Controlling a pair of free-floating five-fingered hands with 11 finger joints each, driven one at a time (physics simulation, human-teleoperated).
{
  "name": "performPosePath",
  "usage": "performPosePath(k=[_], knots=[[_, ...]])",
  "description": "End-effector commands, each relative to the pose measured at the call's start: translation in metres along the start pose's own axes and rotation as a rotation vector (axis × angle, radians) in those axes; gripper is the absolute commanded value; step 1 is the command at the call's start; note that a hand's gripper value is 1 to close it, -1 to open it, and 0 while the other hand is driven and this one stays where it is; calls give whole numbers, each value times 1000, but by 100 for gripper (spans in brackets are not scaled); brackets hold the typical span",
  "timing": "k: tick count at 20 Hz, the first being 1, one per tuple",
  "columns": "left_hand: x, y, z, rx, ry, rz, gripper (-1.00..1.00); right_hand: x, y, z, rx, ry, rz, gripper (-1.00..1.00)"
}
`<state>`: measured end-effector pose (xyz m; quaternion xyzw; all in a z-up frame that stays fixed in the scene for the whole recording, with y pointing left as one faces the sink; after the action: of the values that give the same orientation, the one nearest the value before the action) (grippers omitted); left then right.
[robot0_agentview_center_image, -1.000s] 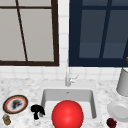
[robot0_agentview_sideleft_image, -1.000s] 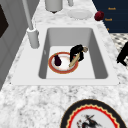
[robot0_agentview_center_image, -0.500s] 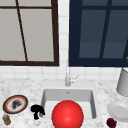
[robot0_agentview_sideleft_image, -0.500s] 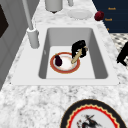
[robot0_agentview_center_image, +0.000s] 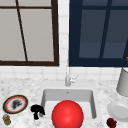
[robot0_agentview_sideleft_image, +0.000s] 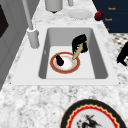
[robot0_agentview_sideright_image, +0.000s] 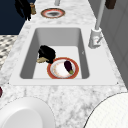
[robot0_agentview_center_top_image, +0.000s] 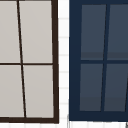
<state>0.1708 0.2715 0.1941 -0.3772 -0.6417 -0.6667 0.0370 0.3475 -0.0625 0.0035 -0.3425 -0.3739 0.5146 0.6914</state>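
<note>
Left hand (robot0_agentview_center_image: 37, 110): lower left of front view, over worktop (robot0_agentview_center_image: 25, 87) edge, fingers curled, empty. Right hand (robot0_agentview_sideleft_image: 79, 43): in sink (robot0_agentview_sideleft_image: 100, 62), fingers clamped on one wooden tool (robot0_agentview_sideleft_image: 77, 51). One red-rimmed plate (robot0_agentview_sideleft_image: 76, 67), one eggplant (robot0_agentview_sideleft_image: 59, 60) on it.

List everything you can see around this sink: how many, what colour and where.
sink: one, white, in marbled counter
faucet: one, silver, behind sink
bowl: one, red-rimmed, in sink
eggplant: one, purple, in bowl
patterned plate: one, left counter
jar: one, brown, left counter
white plate: one, right counter
pot: one, grey, right counter
left robot hand: black, left of sink
right robot hand: black, in sink, holding tan stick
</note>
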Motion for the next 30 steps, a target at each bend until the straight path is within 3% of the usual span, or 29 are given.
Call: performPosePath(k=[1,7,10,11,12,15,23,27,30], knots=[[0,0,0,0,0,0,0,4,-20,11,31,39,24,100],[0,0,0,0,0,0,0,-5,-55,52,10,3,6,100],[0,0,0,0,0,0,0,-4,-54,70,6,1,2,100],[0,0,0,0,0,0,0,-3,-49,72,-23,2,-3,100],[0,0,0,0,0,0,0,-5,-50,82,-102,-13,-8,100],[0,0,0,0,0,0,0,-3,-56,80,-153,32,7,100],[0,0,0,0,0,0,0,2,-114,99,-92,78,16,100],[0,0,0,0,0,0,0,-13,-140,119,-136,21,5,100],[0,0,0,0,0,0,0,-20,-166,127,-131,-2,11,100]])
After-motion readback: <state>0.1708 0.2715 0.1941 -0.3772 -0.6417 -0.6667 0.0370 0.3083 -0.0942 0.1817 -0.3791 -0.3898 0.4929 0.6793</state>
